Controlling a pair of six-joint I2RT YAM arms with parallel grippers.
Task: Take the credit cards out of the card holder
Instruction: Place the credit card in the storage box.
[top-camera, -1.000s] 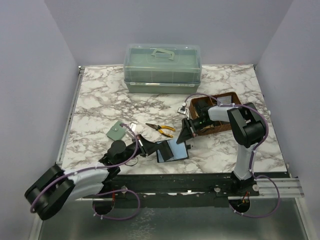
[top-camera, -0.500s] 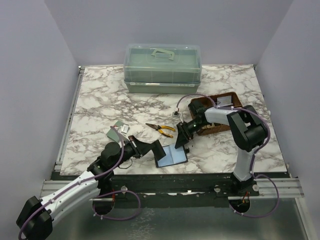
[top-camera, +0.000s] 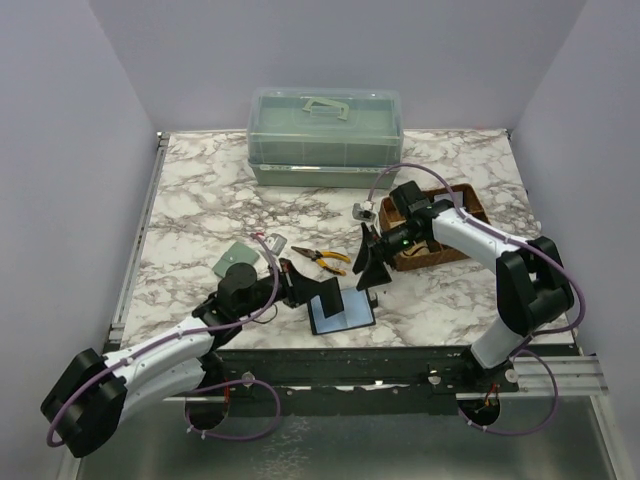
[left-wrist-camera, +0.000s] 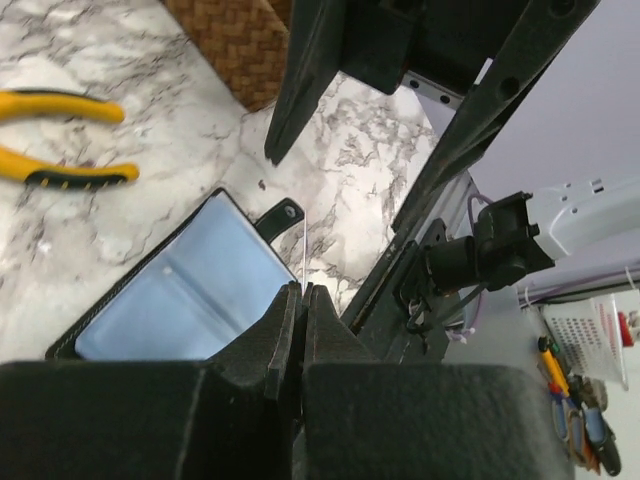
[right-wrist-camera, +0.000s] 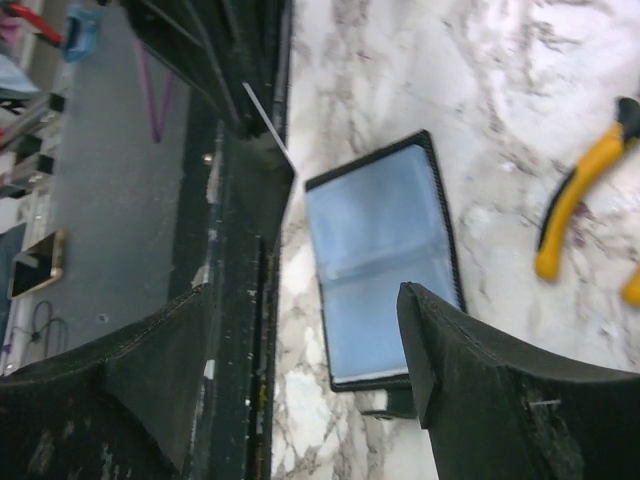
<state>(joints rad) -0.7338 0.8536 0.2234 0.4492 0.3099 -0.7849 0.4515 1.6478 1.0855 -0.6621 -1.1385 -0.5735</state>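
The card holder (top-camera: 345, 314) lies open on the marble near the table's front edge, blue-grey lining up, also in the left wrist view (left-wrist-camera: 190, 290) and the right wrist view (right-wrist-camera: 385, 270). My left gripper (top-camera: 328, 296) (left-wrist-camera: 302, 288) hovers over its left edge, shut on a thin credit card (left-wrist-camera: 300, 240) seen edge-on. The same card (right-wrist-camera: 264, 122) sticks out as a pale sliver. My right gripper (top-camera: 372, 268) (right-wrist-camera: 303, 290) hangs just above the holder's far right corner, open, with nothing between its fingers (left-wrist-camera: 300, 90).
Yellow-handled pliers (top-camera: 322, 258) lie just behind the holder. A sage-green wallet (top-camera: 235, 262) sits at the left, a wicker basket (top-camera: 440, 225) under the right arm, and a green lidded box (top-camera: 325, 135) at the back. The table's front rail (top-camera: 400, 362) is close.
The right gripper's jaws have gone from shut to wide open. The left gripper has risen slightly over the holder, staying shut.
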